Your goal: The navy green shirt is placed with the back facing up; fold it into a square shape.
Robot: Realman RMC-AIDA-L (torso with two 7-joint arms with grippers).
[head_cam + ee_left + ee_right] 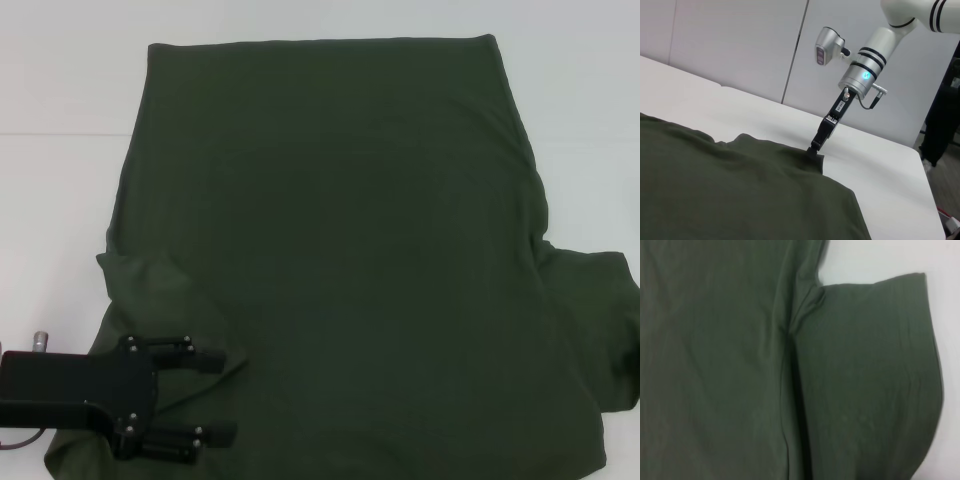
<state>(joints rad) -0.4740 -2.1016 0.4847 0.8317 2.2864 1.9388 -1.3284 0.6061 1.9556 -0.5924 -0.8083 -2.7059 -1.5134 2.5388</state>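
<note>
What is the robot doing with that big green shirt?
It is folding it. The navy green shirt lies spread on the white table. The left gripper sits open over the shirt's near left sleeve. The right gripper touches the edge of the other sleeve, seen from the left wrist camera. The left sleeve is already folded in.

a lab-like robot test room: bare white table (880, 165), plain white wall panels (740, 45)
</note>
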